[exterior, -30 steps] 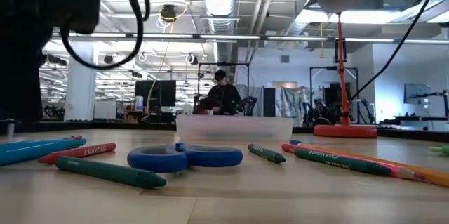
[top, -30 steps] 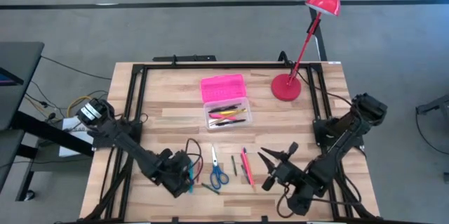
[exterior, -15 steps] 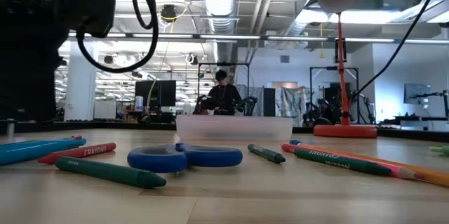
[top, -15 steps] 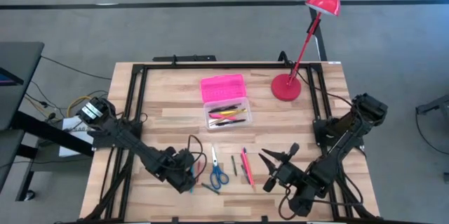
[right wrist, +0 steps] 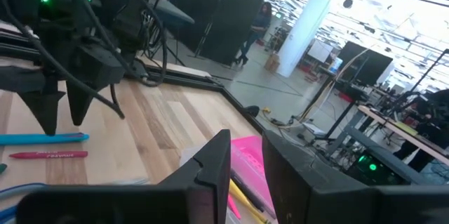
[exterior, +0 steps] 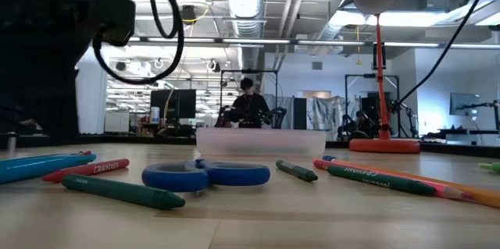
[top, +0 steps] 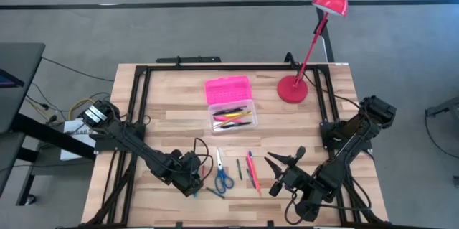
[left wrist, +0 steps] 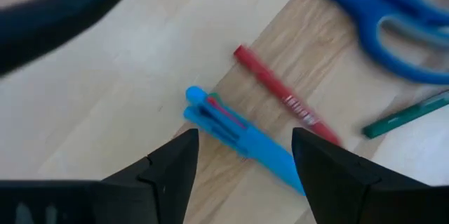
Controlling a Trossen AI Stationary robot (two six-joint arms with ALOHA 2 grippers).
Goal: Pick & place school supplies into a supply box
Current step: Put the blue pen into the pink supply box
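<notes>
My left gripper (left wrist: 242,175) hangs open at the near left of the table, fingers pointing down a little above a blue pen (left wrist: 238,136), touching nothing; the right wrist view shows it (right wrist: 62,115) clear of the wood. A red crayon (left wrist: 277,97), blue-handled scissors (top: 221,175), a green crayon (exterior: 121,190) and a pink pen (top: 251,170) lie flat nearby. The supply box stands farther back: pink lid (top: 228,87) lying open, clear base (top: 232,118) holding several pens. My right gripper (top: 283,159) waits open at the near right, held level above the table.
A red desk lamp stands on its round base (top: 292,89) at the far right, its arm leaning over the table's edge. A black frame (top: 215,67) runs along the table's sides. Bare wood lies between the box and the loose supplies.
My left gripper has shifted a little toward the table's right, closer to the scissors, still above the blue pen and still open. The supplies lie where they were.
</notes>
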